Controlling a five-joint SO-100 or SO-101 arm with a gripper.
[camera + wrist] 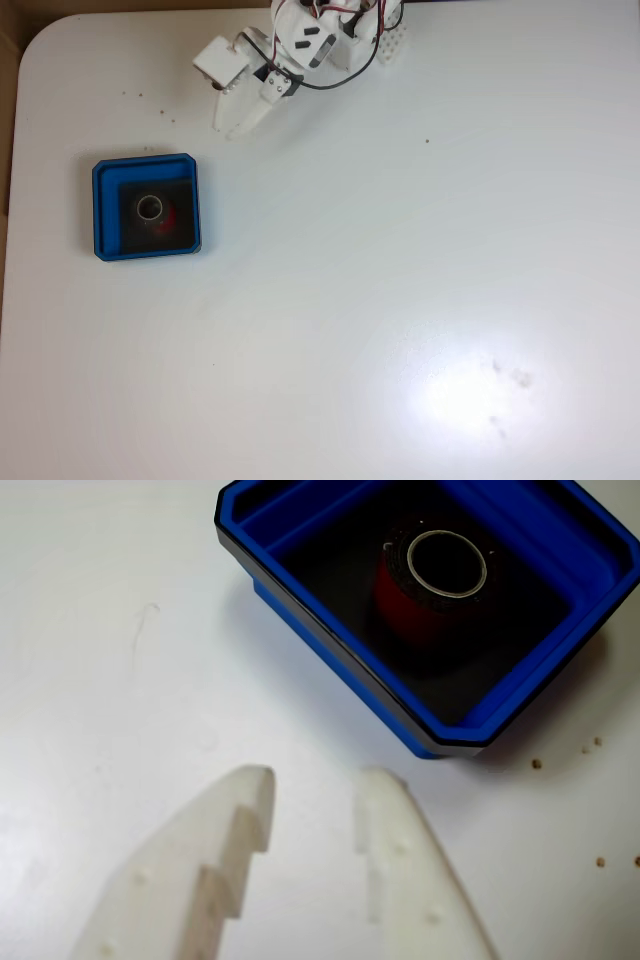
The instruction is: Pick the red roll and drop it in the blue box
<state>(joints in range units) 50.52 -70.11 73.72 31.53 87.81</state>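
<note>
White claw (315, 780), red-black cables (340, 60)

white table (400, 300) with rounded corner, glare patch toward lower right; tiny dark crumbs (590, 755) scattered on table, brown floor strip (8, 60) beyond table's left edge.

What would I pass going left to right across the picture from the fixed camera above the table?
The blue box, with the red roll lying inside it, then the robot's white gripper with nothing in its jaws, then bare white table out to the right edge.
</note>
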